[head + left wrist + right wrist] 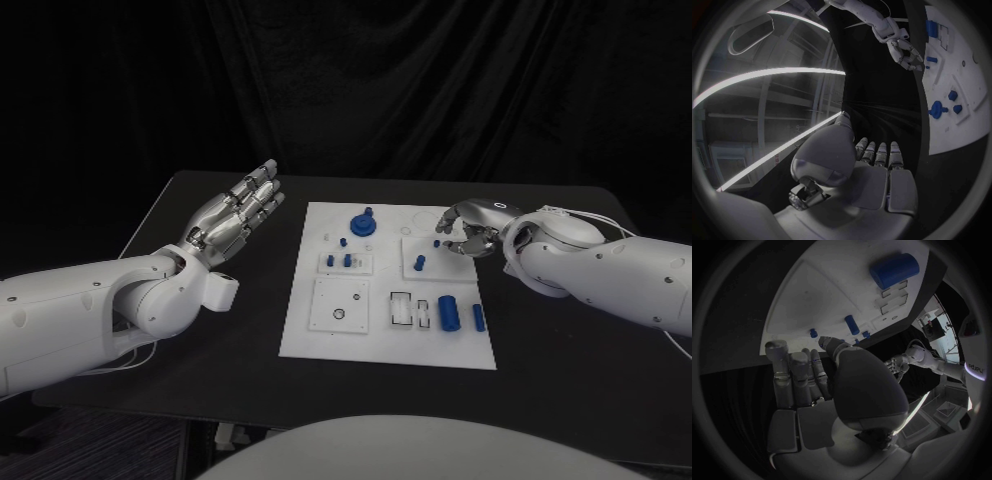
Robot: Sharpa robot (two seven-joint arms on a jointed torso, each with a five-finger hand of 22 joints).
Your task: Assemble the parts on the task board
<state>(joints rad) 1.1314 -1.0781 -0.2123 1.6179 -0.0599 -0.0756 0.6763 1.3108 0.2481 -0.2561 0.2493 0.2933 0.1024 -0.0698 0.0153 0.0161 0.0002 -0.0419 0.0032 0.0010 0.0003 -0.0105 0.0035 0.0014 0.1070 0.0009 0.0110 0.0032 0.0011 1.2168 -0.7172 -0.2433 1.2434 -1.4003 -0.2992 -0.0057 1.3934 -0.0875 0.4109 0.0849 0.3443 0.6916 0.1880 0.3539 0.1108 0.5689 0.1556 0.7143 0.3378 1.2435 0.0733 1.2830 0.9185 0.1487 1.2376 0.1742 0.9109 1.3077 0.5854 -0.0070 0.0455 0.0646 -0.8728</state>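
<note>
Your right hand (469, 230) curls over the task board's (387, 345) far right corner, grip unclear; left hand (235, 215) spread beside it

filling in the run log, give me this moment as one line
left hand: open, raised off the table left of board | right hand: fingers curled over board's far right corner, hold unclear | white board: blue parts on it

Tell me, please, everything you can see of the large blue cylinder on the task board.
The large blue cylinder looks like smooth matte plastic, short and thick with flat ends. It lies on its side on the white task board, at the near right part, beside small rectangular slots. A thinner blue pin lies alongside, apart. Neither hand touches it.
</note>
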